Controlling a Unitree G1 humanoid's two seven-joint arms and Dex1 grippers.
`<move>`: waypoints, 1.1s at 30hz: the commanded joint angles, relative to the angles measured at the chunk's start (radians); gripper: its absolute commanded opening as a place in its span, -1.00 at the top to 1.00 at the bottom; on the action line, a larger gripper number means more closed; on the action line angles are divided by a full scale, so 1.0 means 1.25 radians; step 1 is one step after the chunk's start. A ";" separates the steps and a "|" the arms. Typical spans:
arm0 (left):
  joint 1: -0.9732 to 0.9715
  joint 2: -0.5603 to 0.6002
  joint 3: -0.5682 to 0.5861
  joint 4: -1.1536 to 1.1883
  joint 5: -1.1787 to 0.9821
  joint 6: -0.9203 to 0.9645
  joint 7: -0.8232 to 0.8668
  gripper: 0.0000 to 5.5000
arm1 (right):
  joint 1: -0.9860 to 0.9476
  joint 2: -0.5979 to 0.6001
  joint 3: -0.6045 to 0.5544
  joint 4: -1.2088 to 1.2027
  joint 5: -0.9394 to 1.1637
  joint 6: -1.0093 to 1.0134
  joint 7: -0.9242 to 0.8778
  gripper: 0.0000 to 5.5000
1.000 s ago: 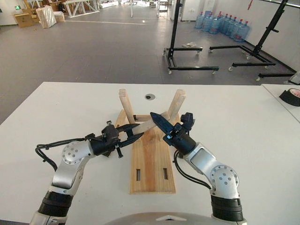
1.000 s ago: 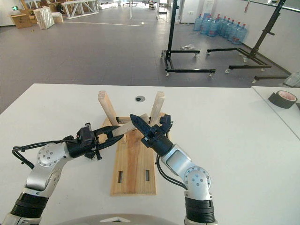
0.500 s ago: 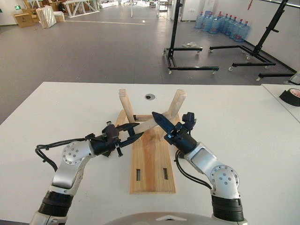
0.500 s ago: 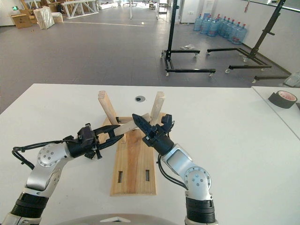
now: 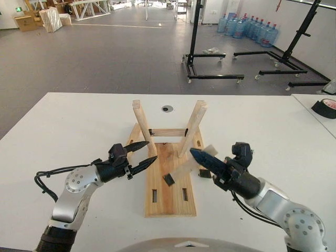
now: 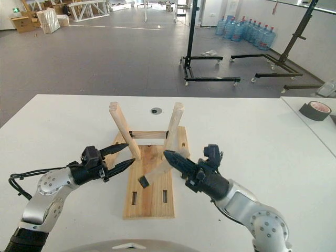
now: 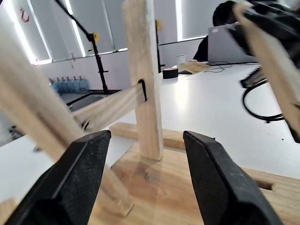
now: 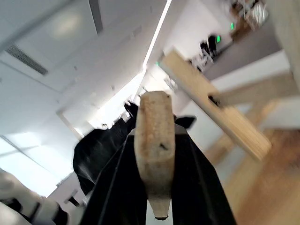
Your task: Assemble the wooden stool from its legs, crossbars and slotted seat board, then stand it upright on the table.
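On the white surface [image 5: 79, 115] the slotted seat board [image 5: 170, 202] lies flat, long axis running away from the robot, two slots at its near end; at its far end two legs stand up and splay outward, left leg [image 5: 142, 123] and right leg [image 5: 192, 126], joined by a crossbar [image 5: 168, 132]; left hand [image 5: 150, 150] hovers just beside the board's left edge, near the foot of the left leg, fingers apart with nothing between them, tips pointing toward the board; left wrist view has both dark fingers [image 7: 84, 173] spread, an upright leg and the crossbar beyond the gap, not touching; right hand [image 5: 199, 157] sits over the board's right edge, clamped on a loose wooden piece [image 5: 184, 169]; that piece is tilted, dark-tipped lower end over the middle of the board, upper end sticking out past the fingers toward the right; cannot tell if the lower end touches the board; right wrist view shows the piece's rounded end pinched between two dark fingers [image 8: 115, 187]; loose piece is near the right leg's foot but apart from it; board lies between the two hands; round hole [image 5: 167, 108] in the surface beyond the legs; tape roll [image 5: 325, 107] on the neighbouring surface, far right.
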 commanded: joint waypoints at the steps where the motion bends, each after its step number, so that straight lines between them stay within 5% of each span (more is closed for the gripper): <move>1: 0.010 -0.011 0.033 0.004 -0.009 0.004 0.038 -0.03 | -0.059 -0.020 -0.030 0.080 -0.123 -0.018 -0.168 0.85; 6: -0.003 -0.042 0.051 0.020 -0.008 0.017 0.103 -0.03 | -0.243 0.036 -0.080 0.133 -0.176 -0.038 -0.482 0.85; 10: -0.020 -0.060 0.058 0.038 0.004 0.011 0.139 -0.03 | -0.328 0.076 -0.043 0.143 -0.271 -0.045 -0.590 0.85; 18: -0.040 -0.095 0.036 0.070 0.035 -0.007 0.170 -0.03 | -0.366 0.179 0.027 0.270 -0.485 -0.125 -0.596 0.85; 33: -0.042 -0.105 0.033 0.089 0.059 -0.025 0.182 -0.03 | -0.355 0.250 0.052 0.245 -0.591 -0.098 -0.527 0.85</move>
